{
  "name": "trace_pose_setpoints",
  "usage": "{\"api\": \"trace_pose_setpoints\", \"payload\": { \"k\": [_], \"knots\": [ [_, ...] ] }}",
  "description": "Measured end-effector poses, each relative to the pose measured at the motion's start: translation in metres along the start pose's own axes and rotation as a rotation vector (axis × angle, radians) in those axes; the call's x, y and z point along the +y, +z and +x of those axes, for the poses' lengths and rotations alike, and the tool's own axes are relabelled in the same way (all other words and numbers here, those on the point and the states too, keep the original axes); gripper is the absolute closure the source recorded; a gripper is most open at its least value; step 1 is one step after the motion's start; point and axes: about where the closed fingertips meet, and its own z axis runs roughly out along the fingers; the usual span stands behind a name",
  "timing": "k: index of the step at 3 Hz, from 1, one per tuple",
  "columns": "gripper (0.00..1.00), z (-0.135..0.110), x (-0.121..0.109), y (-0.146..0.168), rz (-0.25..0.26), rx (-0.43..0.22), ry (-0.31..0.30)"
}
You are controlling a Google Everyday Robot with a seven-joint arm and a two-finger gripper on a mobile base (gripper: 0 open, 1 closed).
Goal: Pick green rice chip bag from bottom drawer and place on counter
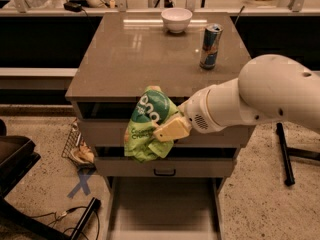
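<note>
My gripper (167, 129) is shut on the green rice chip bag (147, 121) and holds it in the air in front of the upper drawers, about level with the counter's front edge. The bag is light green with a teal band and white letters, crumpled and sticking out to the left of the fingers (172, 129). The bottom drawer (162, 209) is pulled out below, its pale floor bare. The counter (135, 54) is a glossy grey-brown slab just behind and above the bag. My white arm (250, 99) comes in from the right.
A blue-silver drink can (210, 46) stands on the counter's right side and a white bowl (176, 19) at its back edge. A black chair part (15, 164) and cables lie at the lower left, a wire basket (77, 149) beside the cabinet.
</note>
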Motion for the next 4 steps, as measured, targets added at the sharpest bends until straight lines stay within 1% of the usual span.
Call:
{"api": "trace_pose_setpoints", "payload": {
  "k": [1,2,3,4],
  "knots": [
    [1.00,0.000,0.000,0.000,0.000,0.000,0.000],
    [1.00,-0.034,-0.016,0.004,0.000,-0.001,-0.007],
    [1.00,-0.096,-0.072,0.031,0.011,0.036,0.034],
    [1.00,-0.143,-0.112,0.053,0.047,0.057,0.059]
  ]
}}
